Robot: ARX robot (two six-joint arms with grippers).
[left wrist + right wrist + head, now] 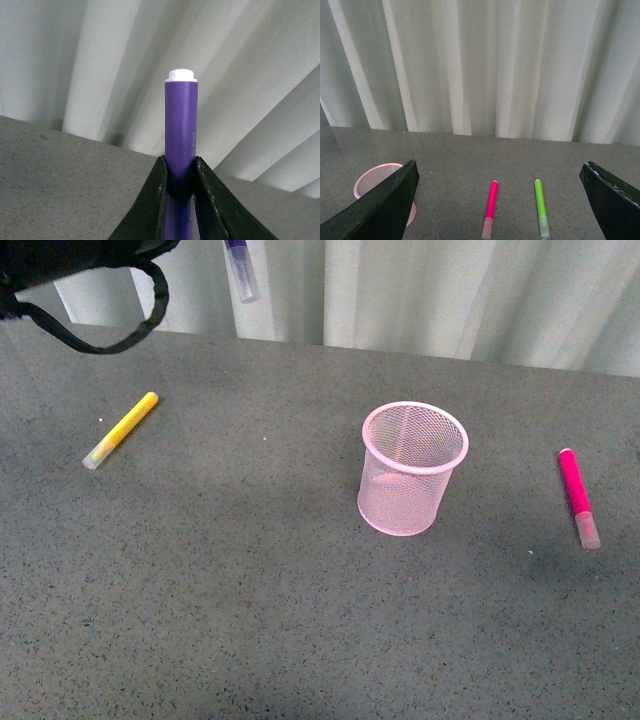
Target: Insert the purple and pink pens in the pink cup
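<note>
Left wrist view is showing the left gripper (180, 162) pinching the purple pen (181, 120) between its two dark fingers (150, 200), the jaws closing tight against the barrel on both sides while the pen's white end plug is sticking out beyond the fingertips toward the pale curtain (100, 60). From the front, the same purple pen (241, 265) is hanging at the top edge of the picture with its clear cap pointing down, raised well above the grey table (250, 590) and off to the left of the pink cup (400, 505). The left arm (60, 260) is appearing only as a dark mass in the upper left corner, with a black strap (110, 330) looping beneath it. The right gripper (500, 166) is holding its jaws spread wide with nothing between them, hovering over the table. Between its fingers the pink pen (491, 200) is lying flat on the table, with a green pen (540, 200) lying near it and roughly parallel, both with their clear caps pointing toward the camera. The pink cup (372, 180) is standing upright near the middle of the table, partly hidden behind one finger in the right wrist view. In the front view the pink pen (577, 490) is lying well to the right of the cup, and a yellow marker (125, 427) is lying well to its left.
</note>
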